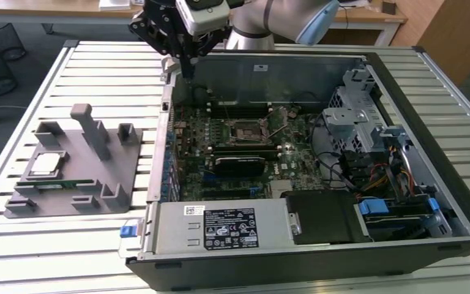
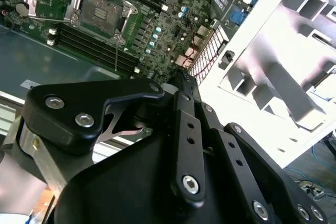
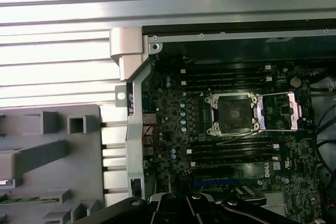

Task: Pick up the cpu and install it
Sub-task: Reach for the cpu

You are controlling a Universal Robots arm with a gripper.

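Your hand (image 1: 188, 73) hangs above a corner of the one open computer case (image 1: 317, 262), fingers pinched together and holding nothing. Inside the case, one processor socket (image 1: 247, 130) lies uncovered. The one cpu (image 1: 46, 163) rests on the grey holder (image 1: 65, 207) on the bench (image 1: 55, 245), well apart from your hand and near one memory stick (image 1: 51, 184). The print on the label (image 1: 229, 228) is too small to read.

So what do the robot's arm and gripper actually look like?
The arm is made of smooth, rounded silver-grey tubes with a pale blue-grey cap at a joint. The gripper is matte black: flat jointed bars fastened with shiny silver screws.
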